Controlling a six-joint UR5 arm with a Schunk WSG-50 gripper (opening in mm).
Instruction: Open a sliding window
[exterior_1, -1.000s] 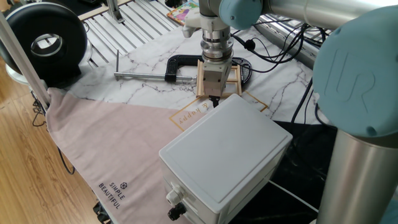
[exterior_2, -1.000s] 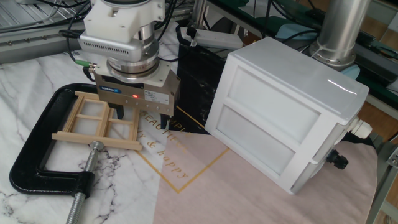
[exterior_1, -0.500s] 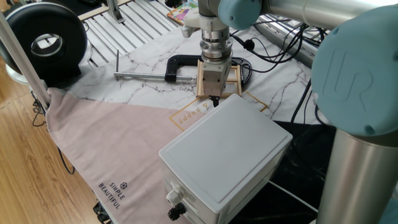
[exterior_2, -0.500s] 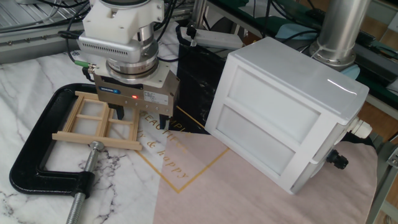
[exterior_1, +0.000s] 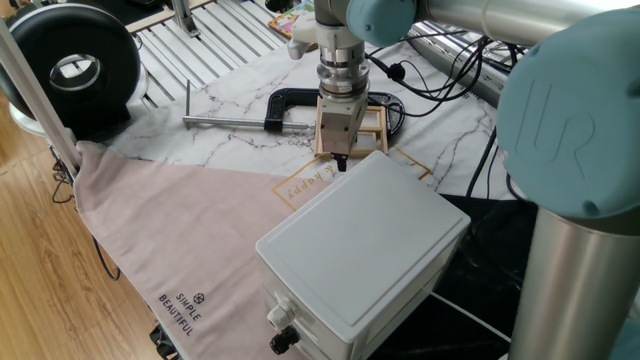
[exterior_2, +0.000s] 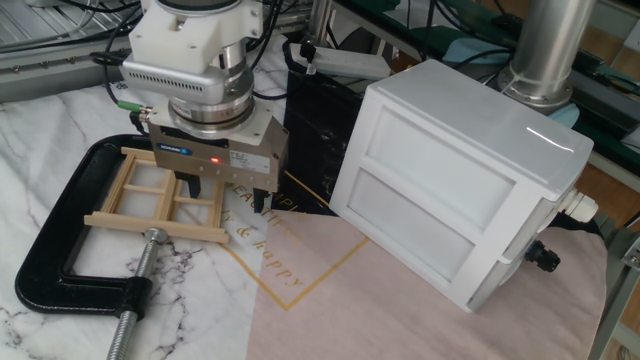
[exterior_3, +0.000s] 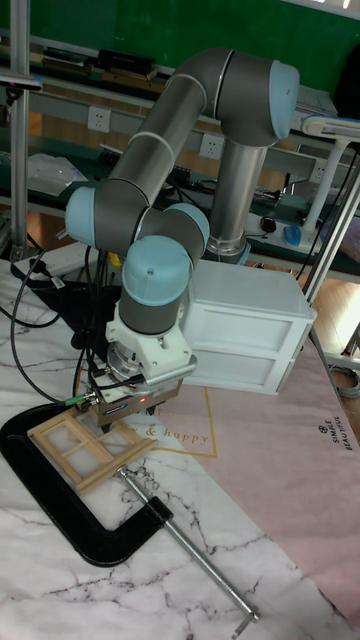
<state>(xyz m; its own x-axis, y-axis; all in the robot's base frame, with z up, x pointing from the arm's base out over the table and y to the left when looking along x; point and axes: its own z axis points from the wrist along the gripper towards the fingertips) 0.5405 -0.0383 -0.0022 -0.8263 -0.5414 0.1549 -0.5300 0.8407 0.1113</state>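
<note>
Lying flat, sliding window (exterior_2: 160, 204) spans the clamp (exterior_2: 70, 270).

The hand (exterior_1: 340, 160) points straight down over the sliding window (exterior_1: 377, 122), whose light wood frame lies flat on the marble-patterned worktop (exterior_1: 230, 140). A black C-clamp (exterior_1: 280, 103) lies under the frame. A large white box (exterior_1: 362, 250) sits on pink cloth (exterior_1: 180, 230) toward the near edge, just beside the hand.

White box (exterior_2: 455, 180) just beside the pincer (exterior_2: 224, 196); black C-clamp (exterior_2: 60, 280) hemming the sliding window (exterior_2: 160, 200).
</note>
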